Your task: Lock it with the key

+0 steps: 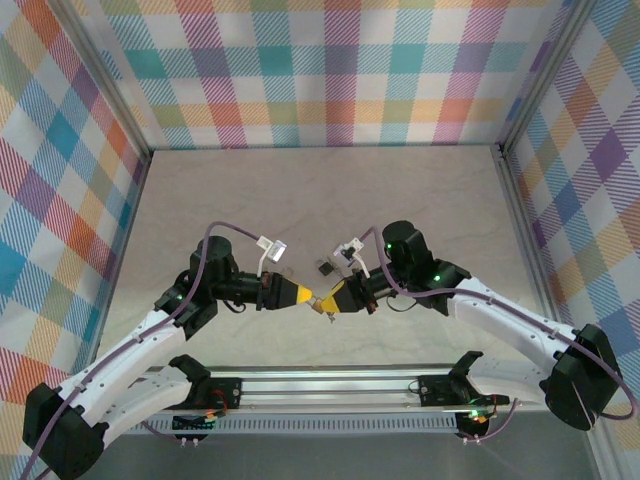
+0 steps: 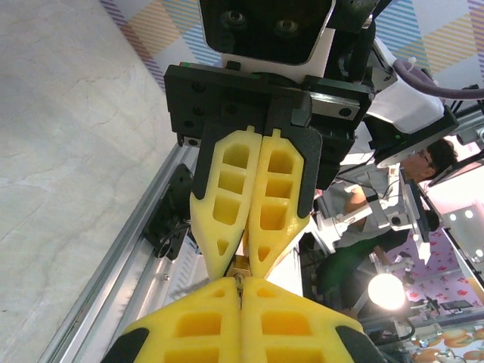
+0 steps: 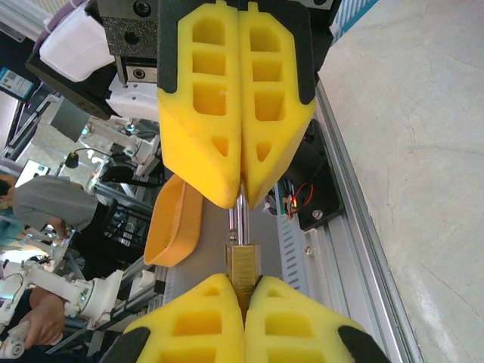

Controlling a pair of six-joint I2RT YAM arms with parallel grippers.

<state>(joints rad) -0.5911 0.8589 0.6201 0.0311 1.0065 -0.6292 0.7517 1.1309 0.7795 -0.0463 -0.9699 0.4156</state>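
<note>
Currently my right jaws are pinching the small brass padlock [image 3: 243, 262] shut-tight, left jaws clamping its silver shank [image 3: 239, 215]; misaligned twisting is risking slippage.

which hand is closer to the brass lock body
Right. The right hand is clamped on the brass lock body; the left hand is off it, shut on the silver shaft sticking out of it.
</note>
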